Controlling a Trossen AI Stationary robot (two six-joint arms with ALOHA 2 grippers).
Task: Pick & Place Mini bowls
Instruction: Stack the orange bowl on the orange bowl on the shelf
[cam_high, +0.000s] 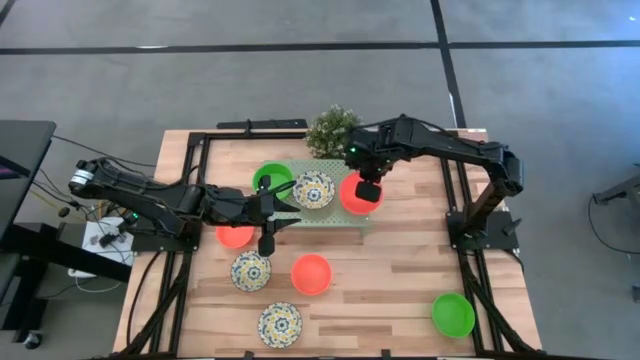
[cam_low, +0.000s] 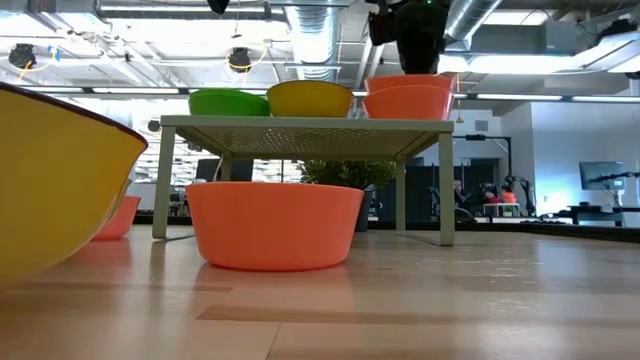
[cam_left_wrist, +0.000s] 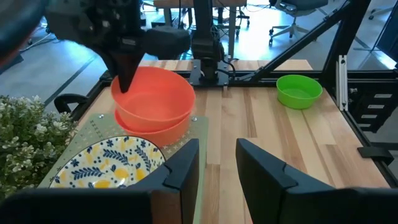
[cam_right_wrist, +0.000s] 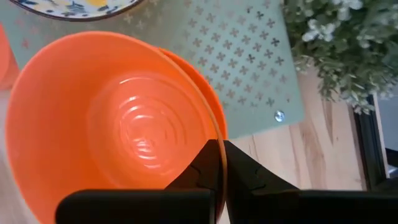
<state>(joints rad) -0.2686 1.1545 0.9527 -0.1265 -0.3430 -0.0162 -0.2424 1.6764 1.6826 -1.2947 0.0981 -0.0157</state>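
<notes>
Pale wooden planks are making up the table (cam_high: 400, 270), which is sitting inside a dark frame on a grey floor, with a bright open room showing behind it in the low view. Near the far edge a perforated platform (cam_high: 345, 217) is standing on legs, and a plant (cam_high: 332, 130) is sitting just behind it.

On the platform three bowls are lying in a row: a green bowl (cam_high: 271, 180) at the left end, a patterned bowl (cam_high: 313, 189) in the middle, and an orange stack (cam_high: 356, 194) at the right end (two orange-red bowls, one nested in the other, as the left wrist view shows). The right gripper (cam_high: 368, 190) is reaching down over this stack, its fingers (cam_right_wrist: 214, 165) pinching the rim of the upper bowl (cam_left_wrist: 155, 93), one finger inside and one outside.

The left gripper (cam_high: 266, 222) is hanging by the platform's near-left edge, its fingers (cam_left_wrist: 186, 165) standing narrowly apart and holding nothing.

On the bare table more bowls are lying apart from each other: an orange bowl (cam_high: 235, 236) beside the left arm, a second patterned bowl (cam_high: 250, 270) nearer the front, another orange bowl (cam_high: 311, 273) just right of it, a third patterned bowl (cam_high: 280, 324) at the front edge, and a second green bowl (cam_high: 452, 314) at the front right.
</notes>
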